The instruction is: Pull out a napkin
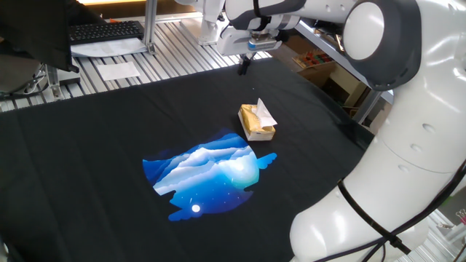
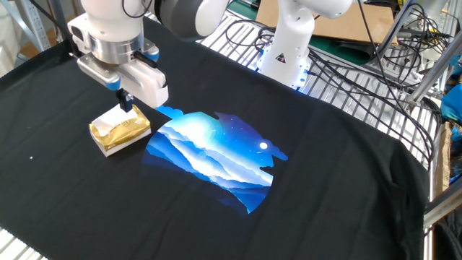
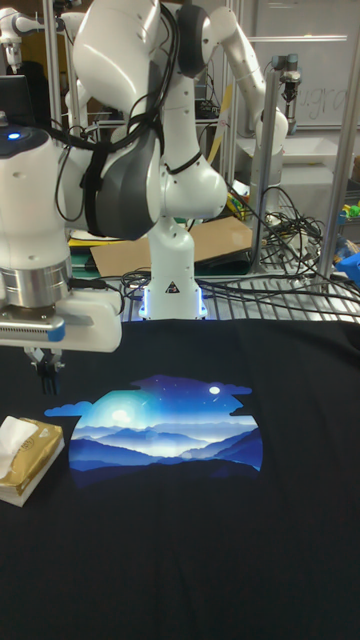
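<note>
A small yellow-tan box lies on the black cloth, with the white napkin poking up from its top. The other fixed view shows the napkin in the box, directly under the fingertips. The tall fixed view has the box and napkin at the far left edge. My gripper hangs in the air above the box and touches nothing. Its dark fingers look pressed together with nothing between them. They also show in the tall fixed view, where my gripper hangs above and behind the box.
A blue mountain print covers the middle of the black cloth. A keyboard and a flat white paper sheet lie on the slatted metal surface beyond the cloth. The robot base and cables stand at one side.
</note>
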{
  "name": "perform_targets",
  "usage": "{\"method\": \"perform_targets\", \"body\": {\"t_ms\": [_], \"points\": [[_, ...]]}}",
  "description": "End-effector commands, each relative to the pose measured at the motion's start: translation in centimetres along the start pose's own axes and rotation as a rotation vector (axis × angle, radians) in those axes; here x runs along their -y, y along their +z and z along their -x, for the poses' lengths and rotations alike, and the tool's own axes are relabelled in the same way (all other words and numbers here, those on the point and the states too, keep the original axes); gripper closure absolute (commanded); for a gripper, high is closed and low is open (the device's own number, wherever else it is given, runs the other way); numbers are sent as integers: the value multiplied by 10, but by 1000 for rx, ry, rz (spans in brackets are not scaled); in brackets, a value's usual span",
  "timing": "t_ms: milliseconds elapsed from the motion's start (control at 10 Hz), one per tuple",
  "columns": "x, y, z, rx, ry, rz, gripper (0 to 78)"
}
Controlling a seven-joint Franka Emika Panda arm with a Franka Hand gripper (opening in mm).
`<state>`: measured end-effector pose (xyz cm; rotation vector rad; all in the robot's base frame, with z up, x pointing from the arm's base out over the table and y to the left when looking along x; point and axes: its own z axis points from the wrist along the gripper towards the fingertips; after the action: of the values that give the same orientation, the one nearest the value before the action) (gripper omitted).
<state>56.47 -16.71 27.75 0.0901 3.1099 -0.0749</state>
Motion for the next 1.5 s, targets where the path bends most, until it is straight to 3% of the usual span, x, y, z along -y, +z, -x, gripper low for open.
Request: {"method": "perform_targets", "body": {"t_ms": [100,400,500,600,700,900,1100,1200,1300,1500], "points": [[-2,-1,1,4,1,-5,776],[-8,0,3,-4,1,-57,776],[-8,0,3,-54,7,-70,776],[-8,0,3,-93,10,-63,776],[-8,0,3,-103,26,-55,776],[-8,0,3,-120,155,-46,776],[-8,0,3,-154,244,16,776],[-8,0,3,-165,254,15,776],[-8,0,3,-156,250,12,776],[-7,0,6,-87,246,22,776]]}}
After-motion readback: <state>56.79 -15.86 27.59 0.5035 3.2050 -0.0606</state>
